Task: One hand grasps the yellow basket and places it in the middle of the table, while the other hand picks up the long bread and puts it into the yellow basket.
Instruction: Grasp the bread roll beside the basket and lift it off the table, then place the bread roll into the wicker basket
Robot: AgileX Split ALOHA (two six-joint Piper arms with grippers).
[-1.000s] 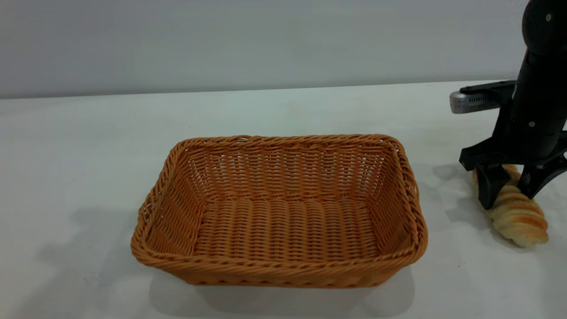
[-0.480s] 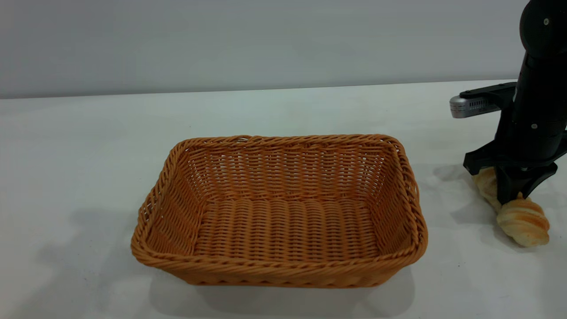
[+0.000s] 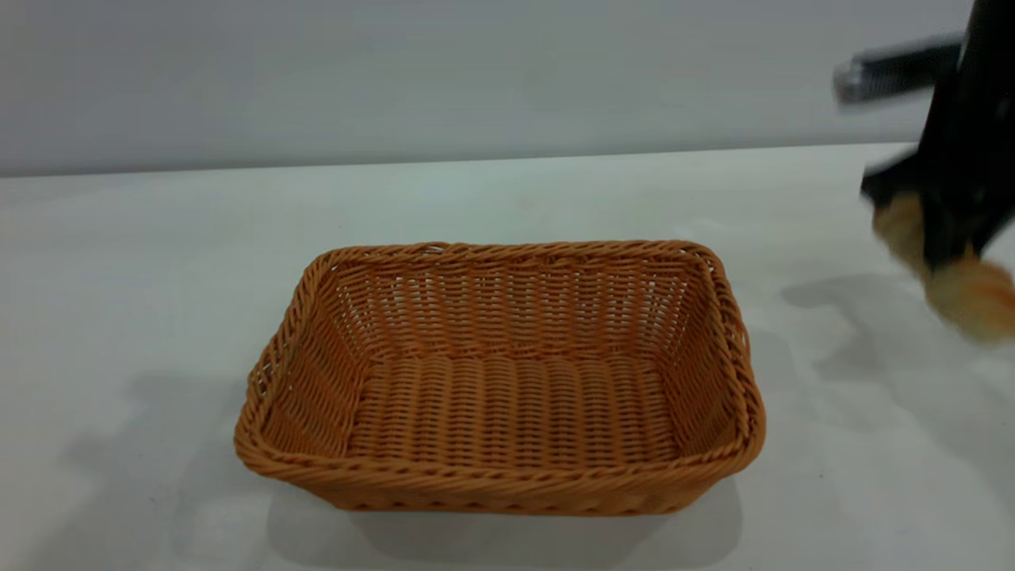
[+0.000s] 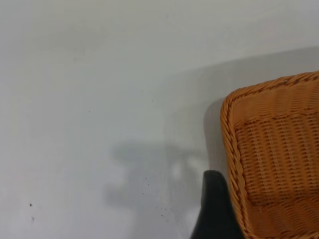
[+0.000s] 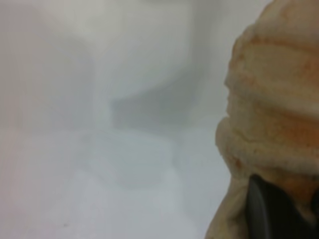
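The yellow basket [image 3: 499,381] stands upright and empty in the middle of the white table [image 3: 158,262]. My right gripper [image 3: 944,238] is at the far right, raised above the table and shut on the long bread [image 3: 971,297], which hangs tilted with its lower end toward the front. In the right wrist view the ridged bread [image 5: 274,109] fills the side and a black finger [image 5: 279,211] presses on it. My left gripper [image 4: 214,204] shows only in the left wrist view, open, one finger just outside the basket's braided rim [image 4: 230,149].
A grey wall runs behind the table's far edge [image 3: 476,159]. The arm's shadow falls on the table right of the basket.
My right gripper closed on the bread and lifted it off the table, up and slightly right. The basket has not moved.
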